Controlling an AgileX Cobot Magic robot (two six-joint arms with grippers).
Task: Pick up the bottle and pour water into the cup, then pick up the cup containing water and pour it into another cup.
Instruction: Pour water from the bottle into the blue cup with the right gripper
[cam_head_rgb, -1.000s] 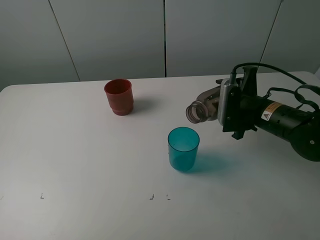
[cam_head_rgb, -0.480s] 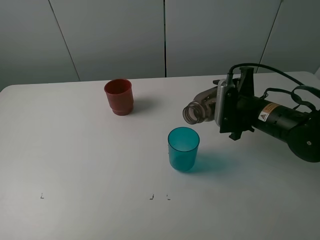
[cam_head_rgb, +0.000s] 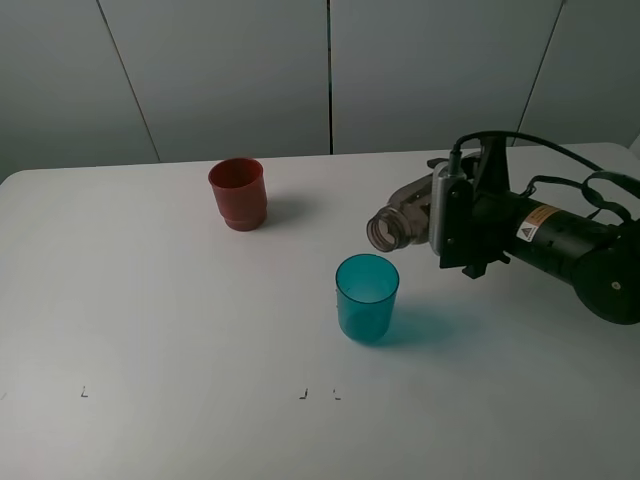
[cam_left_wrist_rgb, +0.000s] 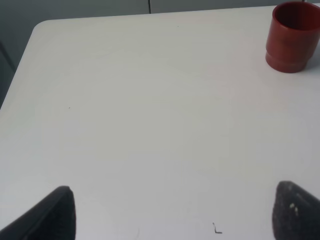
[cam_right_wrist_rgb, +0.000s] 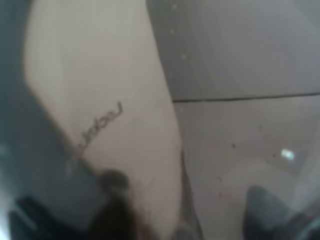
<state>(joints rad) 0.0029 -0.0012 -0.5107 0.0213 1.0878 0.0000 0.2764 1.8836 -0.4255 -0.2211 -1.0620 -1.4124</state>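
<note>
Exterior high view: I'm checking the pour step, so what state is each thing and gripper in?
bottle: uncapped, tipped nearly level, mouth toward the teal cup, no stream visible.
teal cup: upright on the table, untouched; contents cannot be told.
red cup: upright, standing apart, untouched.
right gripper: shut on the bottle.
left gripper: open, holding nothing.

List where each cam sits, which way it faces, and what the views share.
Exterior high: mounted high, front of the table, facing the back wall; shows the right arm, right claw shut on the tilted bottle near the teal cup.
Left wrist: low over the table, facing the red cup; open left claw tips show.
Right wrist: close against the bottle, blurred; claw unclear.
Shared: red cup in exterior high and left wrist.
</note>
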